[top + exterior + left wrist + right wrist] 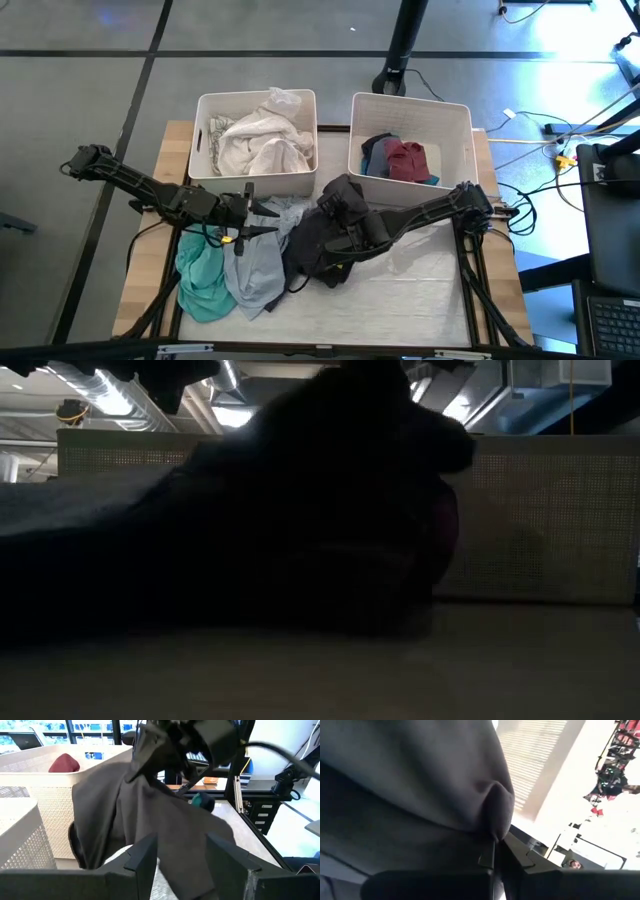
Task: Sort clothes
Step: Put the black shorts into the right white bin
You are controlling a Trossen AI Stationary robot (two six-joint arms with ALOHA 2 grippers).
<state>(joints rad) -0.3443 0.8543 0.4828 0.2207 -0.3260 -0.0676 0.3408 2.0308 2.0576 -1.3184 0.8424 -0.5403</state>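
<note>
Down at the lower left of the high view, a teal-green garment [203, 280] lies crumpled on the desk [420, 290], touching a pale grey-blue garment [255, 270] just to its right. Above them the left end effector [262, 218] hovers with its fingers partly open, holding nothing. At frame centre the right end effector [335, 225] is pinched tight on a black garment [315, 250], the cloth bunched between its fingers and draping to the desk. Farther back, at upper centre, the left bin [255, 178] holds white clothes [262, 145], and the right bin [410, 190] holds a dark red garment [408, 160] beside darker pieces.
</note>
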